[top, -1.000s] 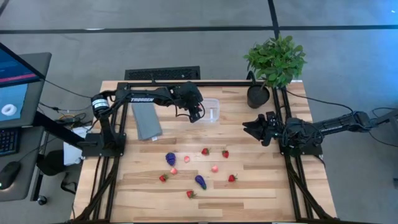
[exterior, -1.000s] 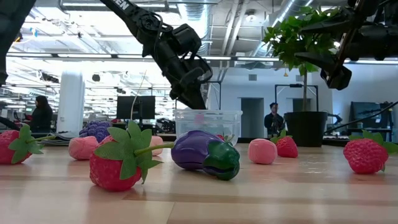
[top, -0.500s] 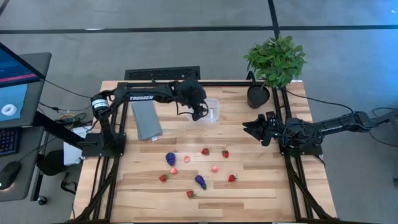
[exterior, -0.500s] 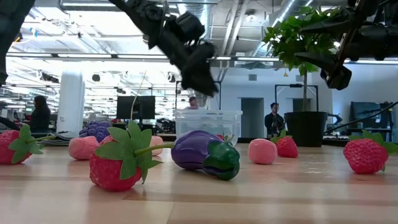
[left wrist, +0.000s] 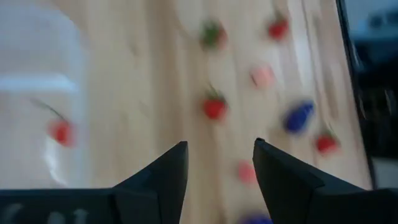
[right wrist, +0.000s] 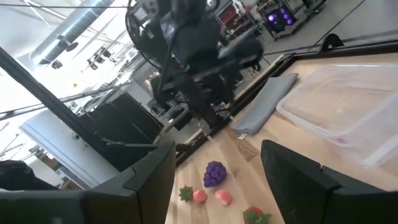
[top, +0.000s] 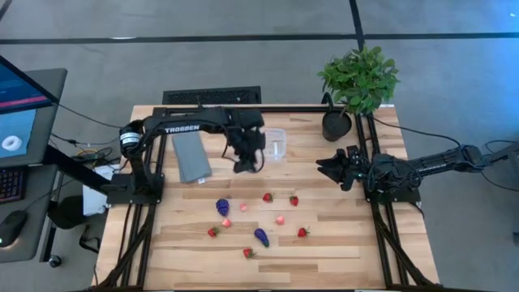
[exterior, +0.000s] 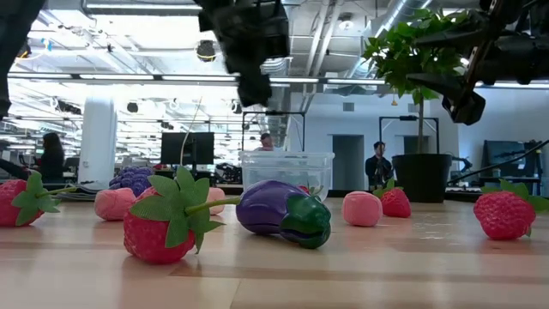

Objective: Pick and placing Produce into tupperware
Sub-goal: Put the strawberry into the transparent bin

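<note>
The main risk now is a bad approach by the left gripper [top: 247, 166], which hangs above bare wood just beside the tupperware [top: 276, 143], on the side toward the scattered produce; its jaws stand apart with nothing between them in its wrist view, and if it drops on a strawberry [top: 268, 197] off-centre, the small rounded toy would likely squirt sideways or roll into its neighbours. A second hazard is the tub itself: it is light clear plastic, so a wrist swinging back with a piece could clip its rim and shove it toward the grey cloth [top: 191, 156] or the potted plant [top: 358, 81]. The right gripper [top: 327, 169] waits on its own side of the table, jaws wide and holding nothing, near enough to the tub that both arms reaching in at once could collide. As for the goods (all tiny next to the tub), the high view shows about 10 pieces loose on the table in front of the tupperware: red strawberries with green tops, pale pink pieces such as the pink piece [top: 280, 219], and 2 purple ones, 1 purple piece [top: 222, 206] nearer the left arm and an eggplant [top: 261, 237] toward the front edge. The left wrist view shows 1 small red piece [left wrist: 60, 132] already inside the tub.
</note>
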You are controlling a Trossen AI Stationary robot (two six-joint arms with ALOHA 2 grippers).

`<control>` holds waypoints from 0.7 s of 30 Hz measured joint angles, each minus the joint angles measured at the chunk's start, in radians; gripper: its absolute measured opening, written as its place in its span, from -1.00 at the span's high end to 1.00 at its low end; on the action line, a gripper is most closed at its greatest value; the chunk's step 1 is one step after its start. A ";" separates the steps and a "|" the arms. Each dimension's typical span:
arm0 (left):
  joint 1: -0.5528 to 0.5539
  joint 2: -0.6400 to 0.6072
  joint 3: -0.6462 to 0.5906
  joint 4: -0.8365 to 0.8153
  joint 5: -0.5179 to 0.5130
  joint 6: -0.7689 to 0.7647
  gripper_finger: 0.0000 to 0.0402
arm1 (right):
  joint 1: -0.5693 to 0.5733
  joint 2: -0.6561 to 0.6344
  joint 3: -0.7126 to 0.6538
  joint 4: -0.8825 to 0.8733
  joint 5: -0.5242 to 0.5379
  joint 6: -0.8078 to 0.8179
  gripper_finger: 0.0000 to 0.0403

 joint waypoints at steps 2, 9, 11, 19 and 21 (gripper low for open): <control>-0.038 0.000 -0.005 -0.099 -0.006 0.003 0.17 | 0.000 0.000 0.000 -0.006 0.000 0.000 -0.29; -0.154 0.000 -0.048 -0.225 -0.065 -0.001 0.17 | 0.000 0.000 0.000 -0.015 0.000 0.000 -0.29; -0.176 -0.008 -0.070 -0.223 -0.085 -0.015 0.17 | 0.000 0.000 0.000 -0.014 -0.001 0.003 -0.29; -0.217 -0.167 -0.215 -0.203 -0.184 -0.126 0.17 | 0.000 0.000 0.000 -0.016 -0.001 0.018 -0.29; -0.217 -0.245 -0.269 -0.183 -0.216 -0.176 0.17 | 0.000 0.000 0.000 -0.017 -0.001 0.018 -0.29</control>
